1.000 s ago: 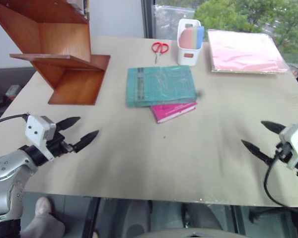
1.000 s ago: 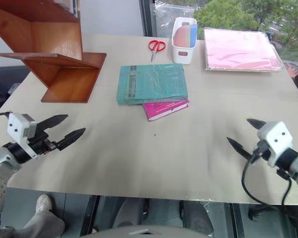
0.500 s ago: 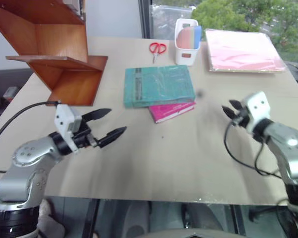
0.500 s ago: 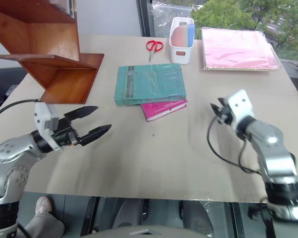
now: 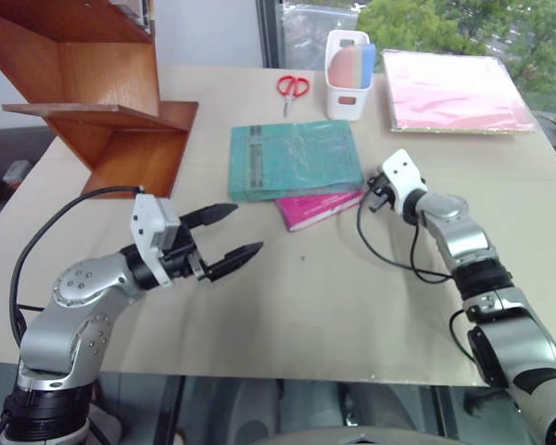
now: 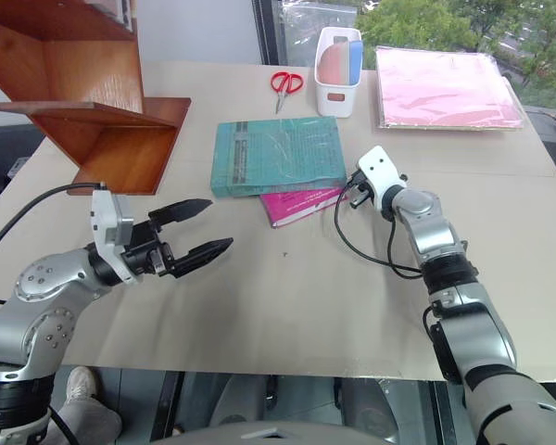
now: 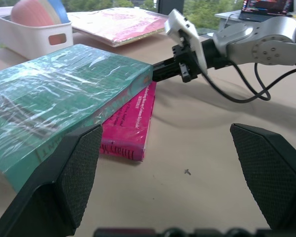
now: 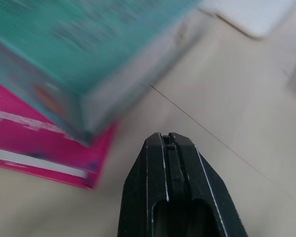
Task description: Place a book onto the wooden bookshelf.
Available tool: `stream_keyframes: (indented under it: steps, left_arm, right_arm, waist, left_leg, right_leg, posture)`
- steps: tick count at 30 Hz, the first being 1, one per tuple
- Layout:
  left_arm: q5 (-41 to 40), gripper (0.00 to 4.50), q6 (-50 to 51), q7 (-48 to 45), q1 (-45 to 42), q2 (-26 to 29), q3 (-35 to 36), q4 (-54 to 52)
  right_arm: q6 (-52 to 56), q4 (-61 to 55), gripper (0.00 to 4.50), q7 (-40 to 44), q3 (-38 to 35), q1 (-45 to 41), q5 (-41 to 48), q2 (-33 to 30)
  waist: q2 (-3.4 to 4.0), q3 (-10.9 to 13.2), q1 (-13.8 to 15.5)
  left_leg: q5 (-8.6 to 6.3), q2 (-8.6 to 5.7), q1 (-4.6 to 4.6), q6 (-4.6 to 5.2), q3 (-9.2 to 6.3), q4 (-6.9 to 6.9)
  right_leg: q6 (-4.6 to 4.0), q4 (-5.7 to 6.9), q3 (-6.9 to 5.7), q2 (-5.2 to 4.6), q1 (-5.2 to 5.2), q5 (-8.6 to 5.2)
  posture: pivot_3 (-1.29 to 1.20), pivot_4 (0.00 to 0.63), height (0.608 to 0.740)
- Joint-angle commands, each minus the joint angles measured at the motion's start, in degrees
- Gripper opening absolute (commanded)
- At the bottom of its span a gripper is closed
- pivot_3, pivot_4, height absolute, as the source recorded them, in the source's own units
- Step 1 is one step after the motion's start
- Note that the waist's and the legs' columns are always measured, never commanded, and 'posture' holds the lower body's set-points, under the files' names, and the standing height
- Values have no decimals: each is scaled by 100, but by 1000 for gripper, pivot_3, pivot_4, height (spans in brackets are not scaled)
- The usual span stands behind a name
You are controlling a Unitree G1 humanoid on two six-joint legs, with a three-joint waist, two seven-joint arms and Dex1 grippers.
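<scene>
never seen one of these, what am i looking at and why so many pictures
A two-armed humanoid robot at a table. Two pictures come from cameras on its head, looking down; two come from cameras on its wrists, looking along the fingers. On the table lie a teal book on top of a pink book, red scissors, a white bin, a pink folder and a wooden bookshelf. The left hand is open, holding nothing. The right hand is shut and empty, at the teal book's corner.
</scene>
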Motion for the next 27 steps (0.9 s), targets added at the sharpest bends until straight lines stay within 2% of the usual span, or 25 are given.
stream_keyframes:
  steps: [1, 12, 21, 23, 27]
  left_arm:
    - [11, 4500, -99, 92, 103, -68, 187, -53]
    - [162, 4500, -79, 152, 98, -96, 81, 34]
    - [-49, 4500, 514, 715, 45, -413, 49, 42]
    - [-36, 4500, 609, 922, 2, -540, 30, 78]
    - [-731, 4500, 1598, 1980, -350, -1192, 101, 221]
  right_arm:
    - [9, -886, 59, 294, 7, 282, 163, -58]
    - [346, -2188, 59, 408, 179, 1054, 186, 66]
    - [543, -2774, 59, 499, 364, 1431, 274, 209]
    - [590, -2867, 59, 515, 344, 1455, 310, 208]
    - [635, -3454, 59, 555, 155, 1843, 347, -107]
  waist:
    - [0, 0, 0]
    - [-1, 0, -4]
    - [-1, -1, -2]
    - [-2, -1, -2]
    - [-3, -2, 53]
  left_leg:
    - [0, 1, 3, 0, 0, 0]
    - [0, 1, 4, 0, -2, 1]
    - [0, 1, 5, 0, -5, 1]
    - [0, 1, 4, 0, -5, 2]
    - [0, 0, 1, 0, -12, 6]
  right_leg:
    - [0, 1, 0, 0, 2, 0]
    - [0, 6, -4, 1, 2, 0]
    - [0, 7, -5, 1, 3, 0]
    - [0, 7, -6, 1, 4, 0]
    - [1, 5, -13, 0, 6, 0]
  posture:
    - [0, 150, 740]
    - [0, 150, 740]
    - [0, 150, 740]
    - [0, 150, 740]
    - [0, 150, 740]
